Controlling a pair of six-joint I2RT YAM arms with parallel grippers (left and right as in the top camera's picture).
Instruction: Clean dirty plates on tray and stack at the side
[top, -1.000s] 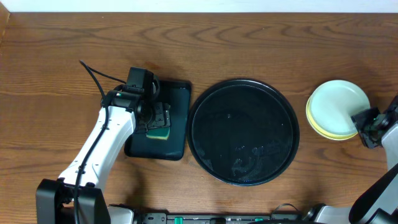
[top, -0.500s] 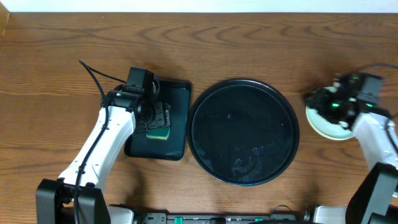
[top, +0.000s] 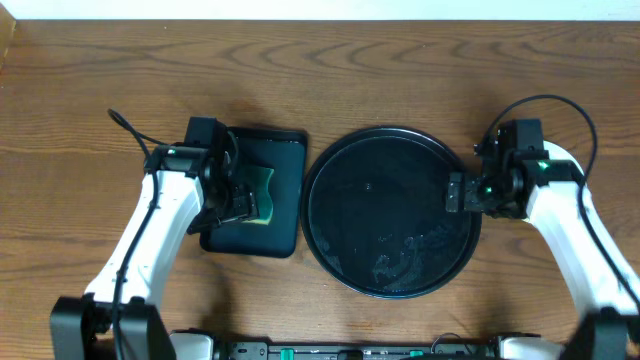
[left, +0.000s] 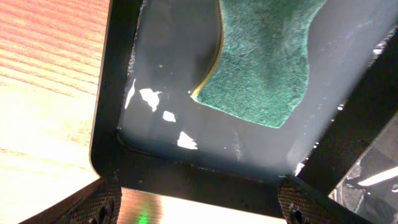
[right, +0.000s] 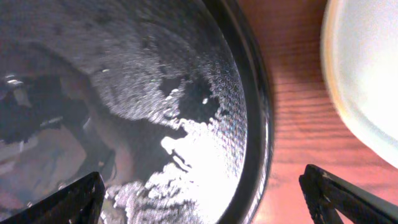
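Left tool is held wide by the sponge. Right tool is held wide, empty, over the tray rim.

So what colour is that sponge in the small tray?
The sponge is dark green with a thin yellow edge, clearest in the left wrist view.

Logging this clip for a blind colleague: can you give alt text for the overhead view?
A large round black tray, glossy and holding nothing, sits centre frame. The right gripper hovers at its right rim; the left gripper hangs over a green sponge in a small rectangular black tray.
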